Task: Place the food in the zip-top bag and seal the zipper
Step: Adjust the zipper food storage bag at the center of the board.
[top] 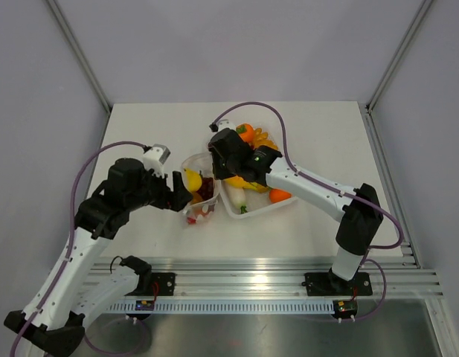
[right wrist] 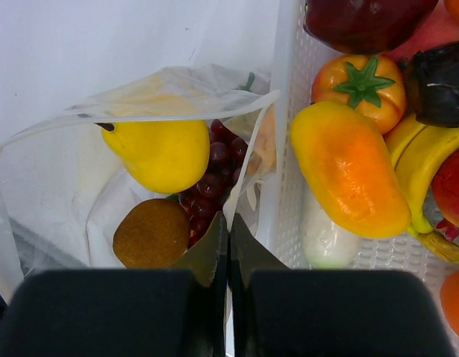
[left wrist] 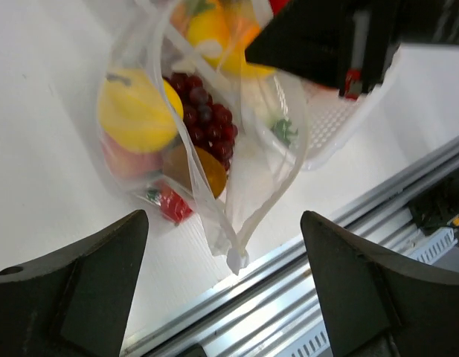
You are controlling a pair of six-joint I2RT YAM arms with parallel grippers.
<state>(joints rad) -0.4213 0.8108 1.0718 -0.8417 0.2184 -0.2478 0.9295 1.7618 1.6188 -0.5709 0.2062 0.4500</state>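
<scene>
The right gripper is pinching shut on the rim of the clear crinkly plastic zip-top bag, both fingers pressing together with the film between them. The bag is lying on the white table, touching the left wall of the white slotted plastic tray, with its mouth gaping. The thin clear press-seal zipper strip is running unsealed along the mouth edge.

The left gripper is hovering wide open, one finger on either side of the bag's lower corner, apart from the film.

Showing inside the bag:
- one yellow pear-shaped toy fruit
- one bunch of dark purple toy grapes
- one brown round toy kiwi
- one small red toy piece, showing in the left wrist and top external views only
- a pinkish piece peeking from under the pear; kind not clear

Sitting in the tray, right wrist view:
- one orange-yellow toy mango
- one orange toy tomato with green stalk
- one dark red toy apple
- one yellow toy banana
- one white toy radish
- one purple-black piece

Further red and orange pieces are running off the frame edge, so I am not counting them.
</scene>
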